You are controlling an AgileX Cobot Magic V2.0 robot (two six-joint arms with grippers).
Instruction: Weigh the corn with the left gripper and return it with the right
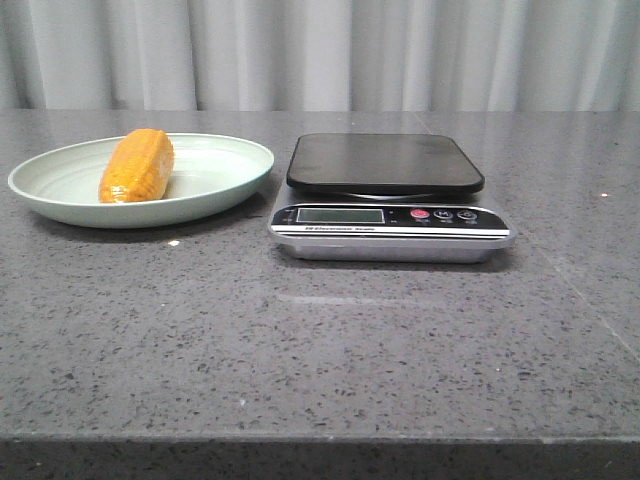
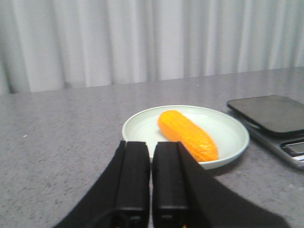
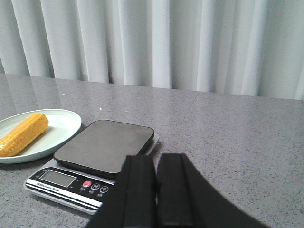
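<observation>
Front view: the corn (image 1: 137,165) lies on the plate (image 1: 225,190) left of the scale (image 1: 385,195) — untouched, so my left pincer (image 2: 151,156) and right pincer (image 3: 156,171) hang narrowed, holding nothing.

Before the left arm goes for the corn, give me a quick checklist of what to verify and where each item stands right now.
1. Corn lies on the plate, nothing over it: ok.
2. Scale platform bare, ready to take the corn: ok.
3. Left gripper open wide enough for the cob: not ok, its fingers sit nearly together.
4. Left gripper holding nothing: ok.
5. Right gripper away from the scale platform and holding nothing: ok; its fingers are close together too.
6. Scale display on and zeroed: cannot tell, no digits readable.
</observation>
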